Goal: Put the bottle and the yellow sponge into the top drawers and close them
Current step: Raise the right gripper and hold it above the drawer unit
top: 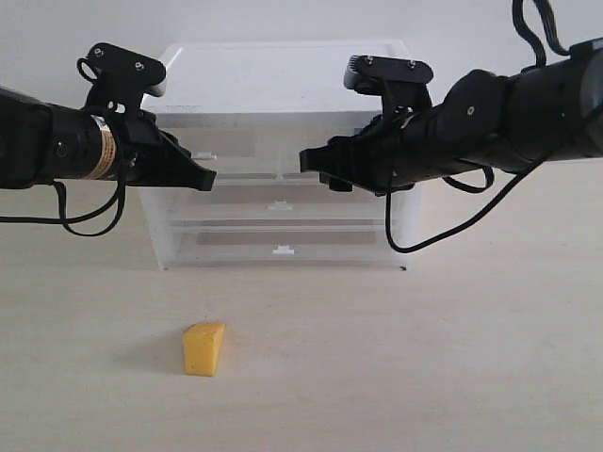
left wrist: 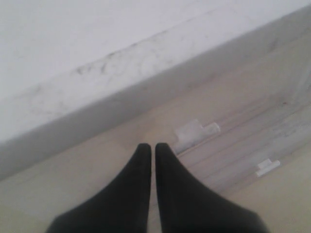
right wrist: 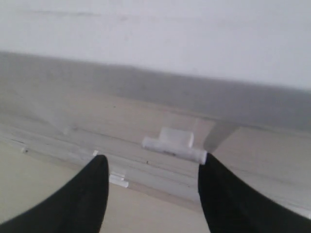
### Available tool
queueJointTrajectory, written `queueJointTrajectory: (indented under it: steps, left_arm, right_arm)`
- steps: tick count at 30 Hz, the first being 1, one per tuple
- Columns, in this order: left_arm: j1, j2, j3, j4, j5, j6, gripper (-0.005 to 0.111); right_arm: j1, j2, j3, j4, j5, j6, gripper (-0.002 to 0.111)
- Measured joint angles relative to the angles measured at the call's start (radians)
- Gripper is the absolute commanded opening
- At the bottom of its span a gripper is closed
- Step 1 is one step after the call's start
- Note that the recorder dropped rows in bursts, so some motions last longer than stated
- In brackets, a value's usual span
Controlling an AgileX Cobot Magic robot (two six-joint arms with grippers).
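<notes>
The yellow sponge (top: pixel 203 348) lies on the table in front of the cabinet, left of centre and well apart from both grippers. The bottle is out of view. The top drawers (top: pixel 236 144) sit under the cabinet's white top and look pushed in. My left gripper (top: pixel 207 178) (left wrist: pixel 153 146) is shut and empty, its tips just below the left drawer's white tab handle (left wrist: pixel 197 132). My right gripper (top: pixel 315 166) (right wrist: pixel 154 160) hovers open in front of the right top drawer, with that drawer's tab handle (right wrist: pixel 175 144) between and just beyond its fingertips.
The translucent cabinet (top: pixel 283 58) stands at the back middle against a white wall. Two full-width drawers with tab handles (top: pixel 280 204) (top: pixel 282 250) sit below the top ones. A black cable (top: pixel 415 240) hangs from the right arm beside the cabinet.
</notes>
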State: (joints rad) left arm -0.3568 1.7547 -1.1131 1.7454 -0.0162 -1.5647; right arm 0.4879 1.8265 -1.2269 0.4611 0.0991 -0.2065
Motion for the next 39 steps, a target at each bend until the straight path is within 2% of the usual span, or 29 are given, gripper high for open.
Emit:
queueJointTrajectory:
  steps: [10, 18, 20, 22, 23, 33, 39]
  left_arm:
    - [0.0, 0.0, 0.0, 0.0, -0.002, 0.0, 0.004]
    - [0.0, 0.0, 0.0, 0.0, -0.002, 0.0, 0.004]
    - [0.0, 0.0, 0.0, 0.0, -0.002, 0.0, 0.004]
    - [0.0, 0.0, 0.0, 0.0, -0.002, 0.0, 0.004]
    - [0.0, 0.0, 0.0, 0.0, -0.002, 0.0, 0.004]
    - [0.0, 0.0, 0.0, 0.0, -0.002, 0.0, 0.004]
    - [0.0, 0.0, 0.0, 0.0, -0.004, 0.0, 0.004]
  right_arm:
    - [0.0, 0.0, -0.015, 0.0, 0.024, -0.025, 0.049]
    - [0.0, -0.032, -0.01, -0.004, 0.187, -0.082, 0.028]
    - [0.0, -0.066, -0.004, -0.017, 0.225, -0.088, 0.018]
    - [0.0, -0.101, 0.004, -0.039, 0.255, -0.09, 0.002]
    - [0.0, -0.119, 0.011, -0.054, 0.264, -0.09, 0.0]
    - [-0.002, -0.19, 0.024, -0.24, 0.27, 0.031, 0.0]
    - [-0.066, -0.19, 0.024, -0.302, 0.252, 0.112, 0.0]
